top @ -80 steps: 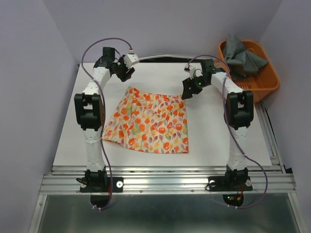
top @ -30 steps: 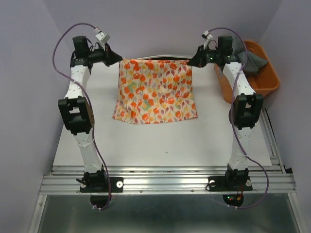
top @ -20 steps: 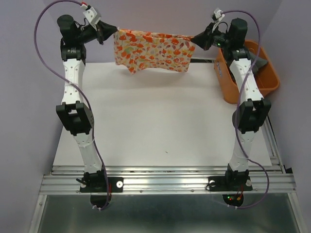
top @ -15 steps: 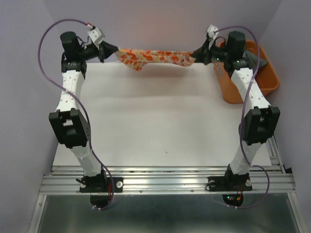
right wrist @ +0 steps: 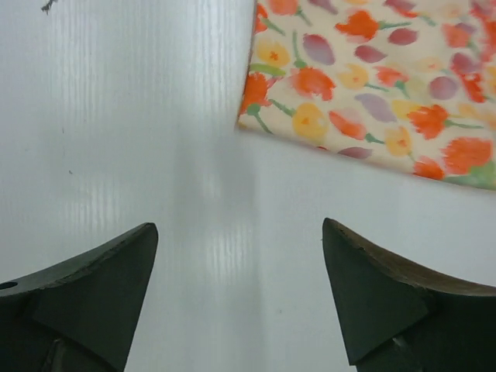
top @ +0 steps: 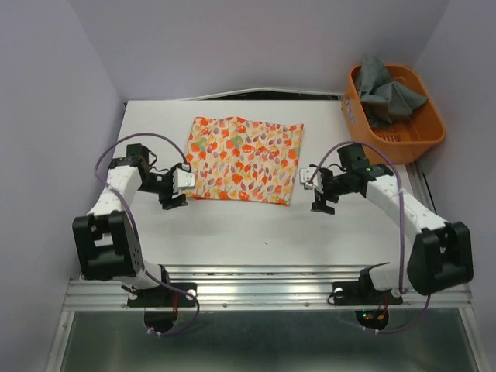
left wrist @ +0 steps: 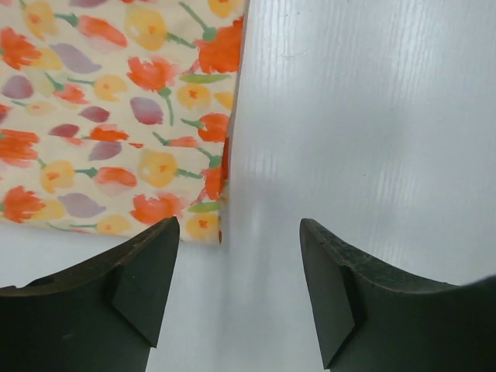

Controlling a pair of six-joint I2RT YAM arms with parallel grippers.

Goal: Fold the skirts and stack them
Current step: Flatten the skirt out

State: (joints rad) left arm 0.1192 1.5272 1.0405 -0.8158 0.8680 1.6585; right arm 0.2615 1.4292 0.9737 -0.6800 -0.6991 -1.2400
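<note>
Spreading looks finished: the floral skirt (top: 244, 159) lies flat at the far middle of the white table (top: 232, 232); the left gripper (left wrist: 238, 232) and right gripper (right wrist: 240, 225) hover empty, jaws apart, each just beside a near corner; next, I judge, pinch those 2 corners and fold; the grey skirt (top: 387, 93) sits in the orange basket (top: 430, 138); lilac walls (top: 256, 46) enclose the table.

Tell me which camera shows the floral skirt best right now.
The top external view: the whole floral skirt lies flat on the table, all edges visible. The left wrist view catches only its near left corner, the right wrist view only its near right corner.
</note>
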